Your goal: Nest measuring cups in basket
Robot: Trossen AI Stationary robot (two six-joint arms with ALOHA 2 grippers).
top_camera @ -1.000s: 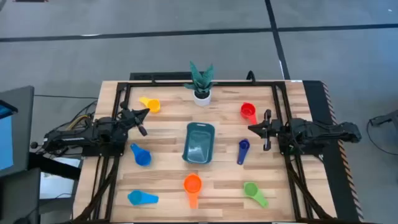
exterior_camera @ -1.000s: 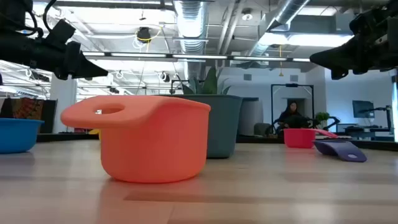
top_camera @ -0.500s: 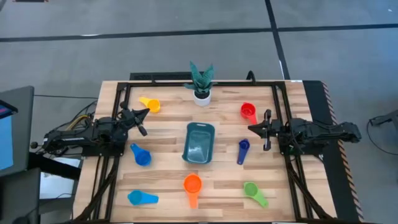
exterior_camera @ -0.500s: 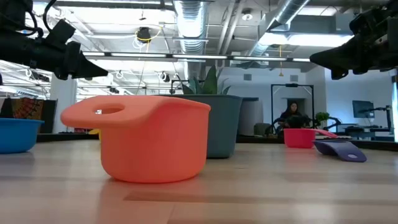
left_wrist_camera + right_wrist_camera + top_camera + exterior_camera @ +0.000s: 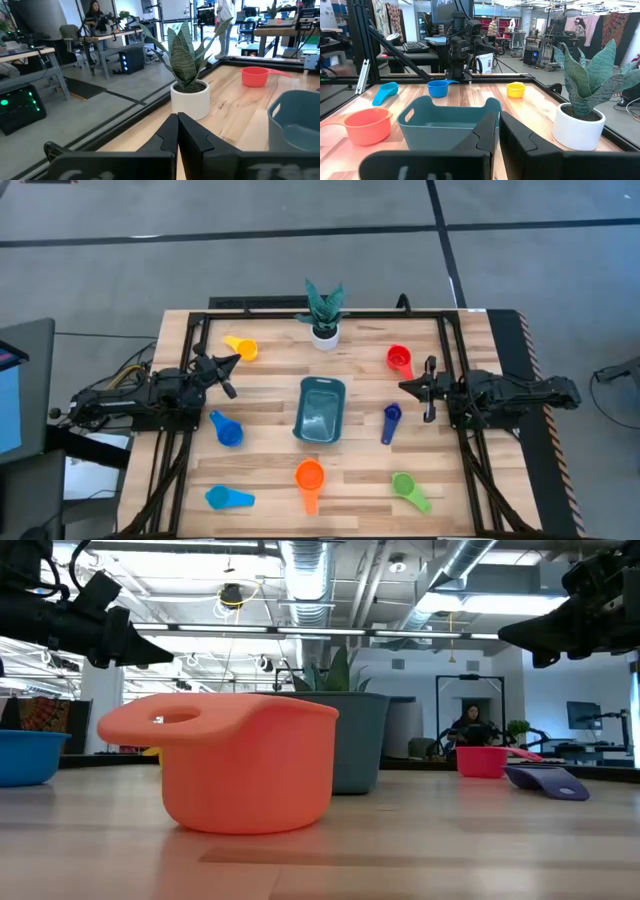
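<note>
The dark teal basket (image 5: 320, 411) stands open side up at the table's middle. Several measuring cups lie around it on the wood: yellow (image 5: 242, 348), red (image 5: 399, 360), dark blue (image 5: 390, 423), blue (image 5: 227, 430), light blue (image 5: 229, 498), orange (image 5: 309, 477) and green (image 5: 408, 489). My left gripper (image 5: 233, 361) hovers shut above the table's left part, between the yellow and blue cups. My right gripper (image 5: 404, 387) hovers slightly open on the right, between the red and dark blue cups. In the low view both grippers (image 5: 150, 655) (image 5: 510, 635) hang well above the tabletop.
A small white pot with a green plant (image 5: 323, 318) stands at the far edge, behind the basket. A black frame (image 5: 450, 360) runs around the table's edges. The orange cup stands large in the low view's left half. A person (image 5: 468, 725) sits in the room beyond.
</note>
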